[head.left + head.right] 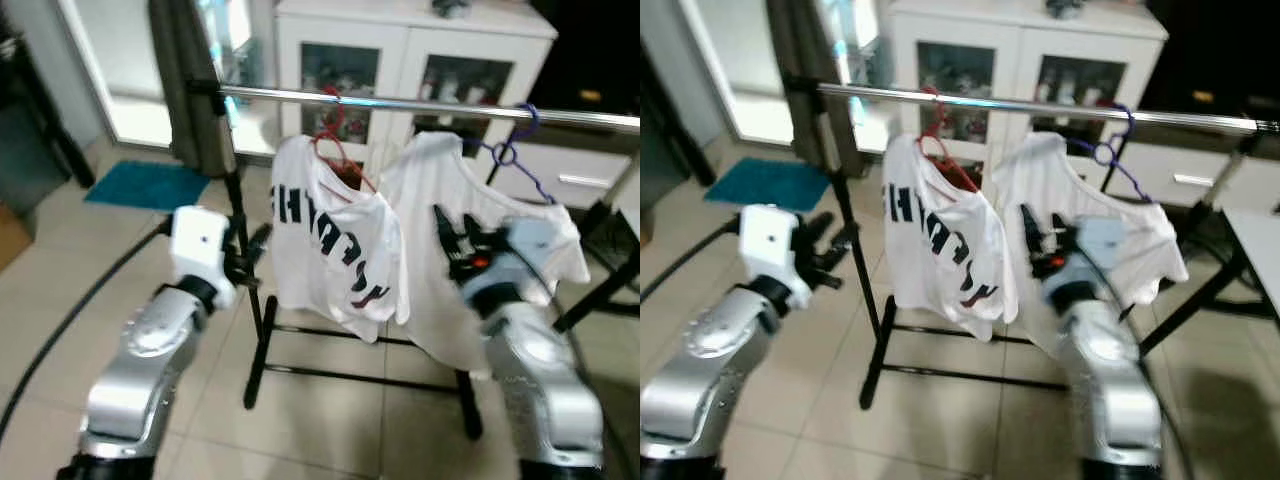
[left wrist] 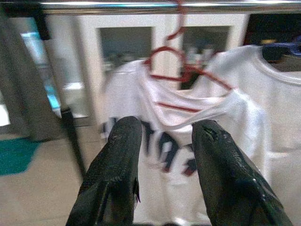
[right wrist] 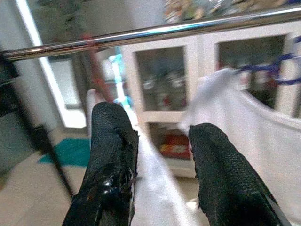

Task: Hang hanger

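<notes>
Red wire hanger (image 1: 340, 150) carrying a white T-shirt with dark lettering (image 1: 335, 240) is already hooked over the shiny metal rail of the black clothes rack (image 1: 420, 103), a little toward the rail's left end. Just beside it, toward the right end, a blue hanger (image 1: 512, 150) holds a plain white T-shirt (image 1: 470, 220), and the two shirts do not touch.

We hold our left gripper (image 1: 250, 255) below the rail, near the rack's left post (image 1: 240, 220); its fingers (image 2: 117, 165) are spread apart and hold nothing, and the red hanger lies ahead and above them, its long axis across our line of view. Our right gripper (image 1: 455, 240) is in front of the plain shirt, also open and empty (it is the nearer one to the blue hanger).

We judge both hangers to be in place. Free room remains on the rail toward both ends.
</notes>
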You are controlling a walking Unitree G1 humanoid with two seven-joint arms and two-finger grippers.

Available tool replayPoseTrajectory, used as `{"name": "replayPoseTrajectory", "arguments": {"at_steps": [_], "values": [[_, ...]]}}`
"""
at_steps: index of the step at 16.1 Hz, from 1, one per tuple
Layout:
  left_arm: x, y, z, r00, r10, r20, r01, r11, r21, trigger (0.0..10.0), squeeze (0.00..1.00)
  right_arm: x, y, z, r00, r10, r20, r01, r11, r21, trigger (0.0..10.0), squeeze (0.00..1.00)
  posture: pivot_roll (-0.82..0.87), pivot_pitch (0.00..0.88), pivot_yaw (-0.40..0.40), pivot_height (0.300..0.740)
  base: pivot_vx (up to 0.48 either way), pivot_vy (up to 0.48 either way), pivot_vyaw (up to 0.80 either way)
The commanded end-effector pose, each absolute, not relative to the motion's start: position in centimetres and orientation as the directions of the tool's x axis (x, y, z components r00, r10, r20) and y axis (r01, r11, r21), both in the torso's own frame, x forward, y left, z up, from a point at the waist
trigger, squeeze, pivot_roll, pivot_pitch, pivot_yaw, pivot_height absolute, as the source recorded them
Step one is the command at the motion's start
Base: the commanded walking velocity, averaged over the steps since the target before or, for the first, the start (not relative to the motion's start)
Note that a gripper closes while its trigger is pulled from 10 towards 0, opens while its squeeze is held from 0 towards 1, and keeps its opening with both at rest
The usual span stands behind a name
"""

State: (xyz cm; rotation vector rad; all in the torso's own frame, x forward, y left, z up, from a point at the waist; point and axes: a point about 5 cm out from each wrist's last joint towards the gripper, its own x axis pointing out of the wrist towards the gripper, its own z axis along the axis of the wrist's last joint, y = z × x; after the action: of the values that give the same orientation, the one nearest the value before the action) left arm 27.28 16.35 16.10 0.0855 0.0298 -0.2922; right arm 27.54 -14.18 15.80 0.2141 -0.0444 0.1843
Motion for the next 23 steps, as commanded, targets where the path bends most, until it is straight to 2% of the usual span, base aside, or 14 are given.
{"name": "replayPoseTrajectory", "arguments": {"at_steps": [1,6,15,19,21,23], "values": [[27.5,16.4,16.4,0.959,-0.283,-0.026,0.284,0.954,0.099,10.0,0.00,27.8,-14.3,16.3,0.983,0.169,0.071,-0.179,0.965,0.189,10.0,0.00,-0.05,0.000,0.012,0.740,0.000,-0.382,0.80],[27.9,16.7,16.5,0.956,-0.292,-0.030,0.294,0.947,0.133,10.0,0.00,27.9,-14.6,15.8,0.992,0.118,0.050,-0.127,0.956,0.266,10.0,0.00,-0.04,0.000,0.035,0.740,0.000,-0.325,0.00],[27.9,16.3,16.7,0.937,-0.348,-0.016,0.348,0.933,0.091,10.0,0.00,27.5,-14.9,15.1,0.989,0.147,-0.004,-0.142,0.963,0.230,10.0,0.00,-0.05,0.000,0.040,0.740,0.000,0.000,0.00],[28.0,16.2,17.0,0.932,-0.363,-0.008,0.362,0.928,0.085,10.0,0.00,27.7,-14.9,15.3,0.989,0.146,-0.003,-0.143,0.972,0.185,10.0,0.00,-0.05,0.000,0.041,0.740,0.310,0.000,0.33],[28.0,16.1,17.0,0.929,-0.371,-0.009,0.370,0.925,0.086,10.0,0.00,27.7,-15.0,15.3,0.990,0.138,0.001,-0.135,0.973,0.188,10.0,0.00,-0.05,0.000,0.044,0.740,0.352,0.000,0.74],[28.0,16.0,16.9,0.922,-0.387,-0.016,0.387,0.918,0.088,10.0,0.00,27.7,-15.2,15.5,0.993,0.120,0.017,-0.121,0.969,0.216,10.0,0.00,-0.05,0.000,0.049,0.740,0.360,0.000,0.00]]}}
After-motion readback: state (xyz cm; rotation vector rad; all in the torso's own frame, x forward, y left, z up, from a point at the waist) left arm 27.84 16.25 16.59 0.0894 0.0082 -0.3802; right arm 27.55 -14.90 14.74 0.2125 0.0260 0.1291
